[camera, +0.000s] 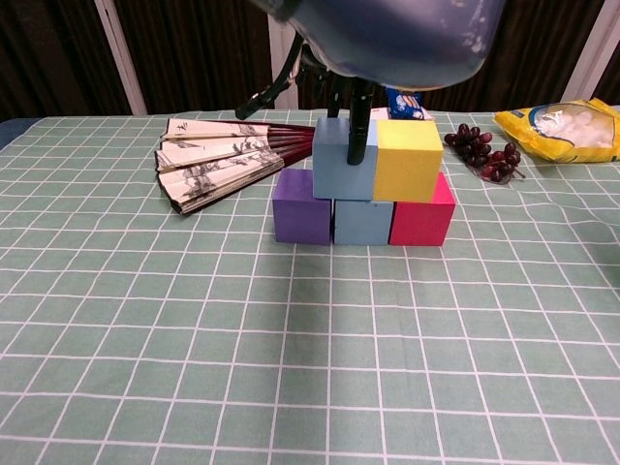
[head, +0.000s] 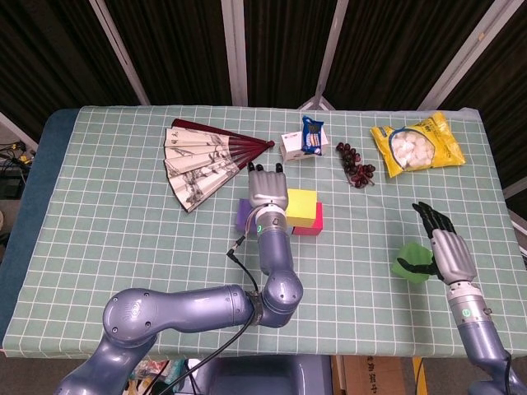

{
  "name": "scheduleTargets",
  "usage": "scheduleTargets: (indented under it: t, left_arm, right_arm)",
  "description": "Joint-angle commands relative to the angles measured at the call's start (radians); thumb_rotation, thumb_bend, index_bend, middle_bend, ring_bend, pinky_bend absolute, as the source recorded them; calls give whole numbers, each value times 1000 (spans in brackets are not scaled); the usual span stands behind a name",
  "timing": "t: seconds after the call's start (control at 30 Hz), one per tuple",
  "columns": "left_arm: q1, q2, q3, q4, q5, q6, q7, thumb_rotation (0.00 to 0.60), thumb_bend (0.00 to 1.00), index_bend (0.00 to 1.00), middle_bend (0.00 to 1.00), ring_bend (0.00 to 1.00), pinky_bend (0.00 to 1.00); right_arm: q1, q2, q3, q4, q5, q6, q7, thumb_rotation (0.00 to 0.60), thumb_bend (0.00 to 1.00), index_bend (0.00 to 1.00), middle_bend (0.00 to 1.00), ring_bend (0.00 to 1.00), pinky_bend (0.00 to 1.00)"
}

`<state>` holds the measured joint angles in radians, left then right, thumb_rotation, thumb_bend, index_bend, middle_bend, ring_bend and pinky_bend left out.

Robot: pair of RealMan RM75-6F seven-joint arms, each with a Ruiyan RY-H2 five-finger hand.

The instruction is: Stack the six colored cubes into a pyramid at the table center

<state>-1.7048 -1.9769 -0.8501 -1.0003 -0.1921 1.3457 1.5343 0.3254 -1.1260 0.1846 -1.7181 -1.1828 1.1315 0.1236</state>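
Note:
At the table's middle a purple cube [camera: 302, 205], a light blue cube [camera: 362, 222] and a magenta cube [camera: 422, 211] form a row. A grey-blue cube [camera: 342, 160] and a yellow cube [camera: 408, 160] sit on that row, touching each other. My left hand [head: 267, 191] comes down over the grey-blue cube and grips it; one finger [camera: 358, 136] lies on its front face by the yellow cube [head: 301, 204]. A green cube [head: 410, 263] lies on the table at the right. My right hand [head: 445, 247] stands beside it with fingers spread, the thumb above it.
A folding fan [head: 202, 160] lies behind and left of the stack. A small snack box [head: 302, 141], dark grapes [head: 356, 164] and a yellow snack bag [head: 416, 144] lie along the far side. The left arm [head: 272, 280] stretches from the near edge to the stack.

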Motion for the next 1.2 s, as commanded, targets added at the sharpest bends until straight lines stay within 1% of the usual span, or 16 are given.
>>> scheduleTargets:
  t: [0.03,1.1,1.17,1.2]
  left_arm:
    - [0,-2,-1,2,-1,0,2,600,354,0,480,113,17]
    - [2,-29,-9,23,21,-20,-1,600,353,0,480,113,17]
    - [2,-29,-10,21,23,-21,-2,600,335,0,474,113,17]
    - [3,-29,-10,20,24,-22,-2,600,310,0,468,113,17]
  right_arm:
    - [0,0,0,1,-1,0,1,600,206,0,7,0,0]
    - [1,-1,0,3,0,-2,2,600,206,0,7,0,0]
    - [1,-1,0,4,0,-3,2,600,206,0,7,0,0]
    - [1,-2,0,4,-1,-3,2,600,206,0,7,0,0]
